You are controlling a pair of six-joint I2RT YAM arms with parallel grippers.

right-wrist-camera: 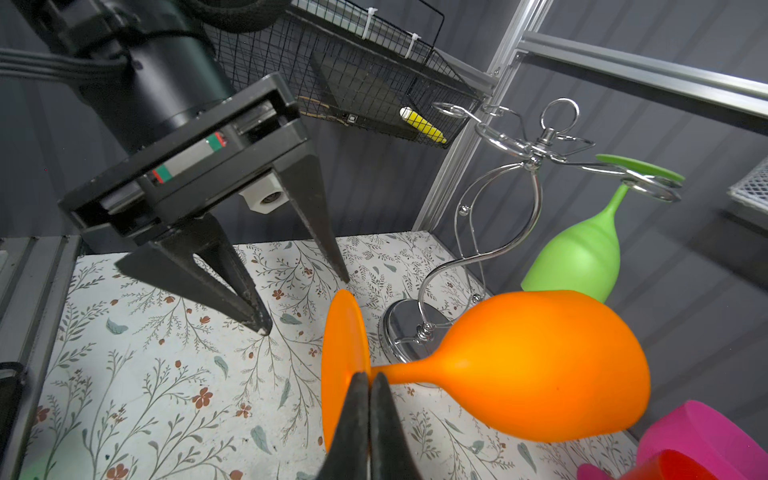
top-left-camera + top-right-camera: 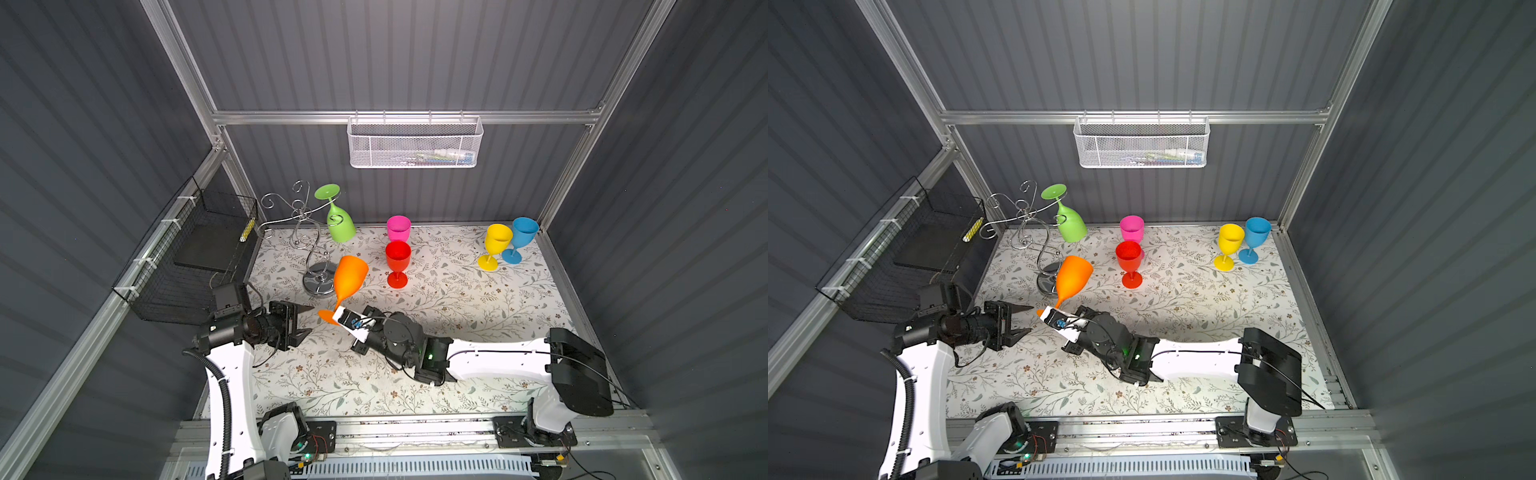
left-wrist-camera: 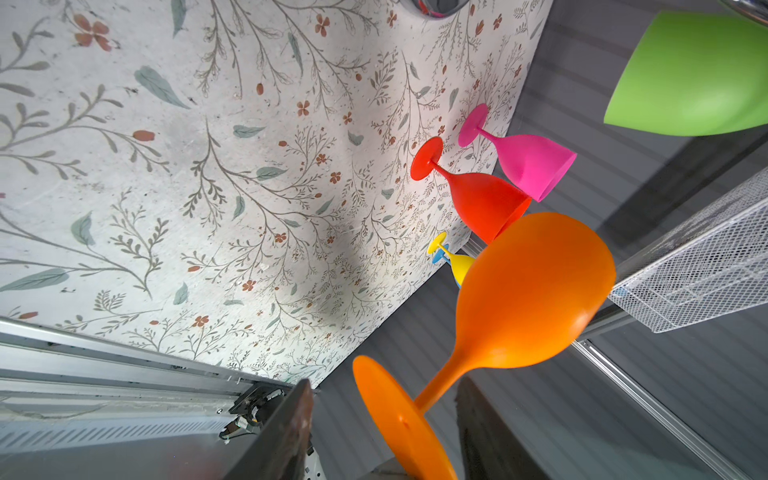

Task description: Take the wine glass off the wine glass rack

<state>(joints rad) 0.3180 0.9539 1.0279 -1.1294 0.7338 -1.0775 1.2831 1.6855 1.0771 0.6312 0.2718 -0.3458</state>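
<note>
Since my right gripper (image 1: 370, 384) is clamped tight on the foot of the orange wine glass (image 1: 540, 365), held tilted beside the wine glass rack (image 1: 534, 164), I judge it light, stiff, slick plastic. The left gripper (image 1: 303, 305), part-open and empty, could take the stem.

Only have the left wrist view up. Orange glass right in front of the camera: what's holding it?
Observer: The right gripper, shut on the rim of the orange glass foot.
Operator: And the left jaws? I see two fingers.
Observer: The left gripper is open with nothing between the jaws, tips just short of the orange foot.
Operator: I only get a green bowl. Is it on the rack?
Observer: Yes. The green glass hangs upside down, its foot caught in a curled arm of the wine glass rack.
</note>
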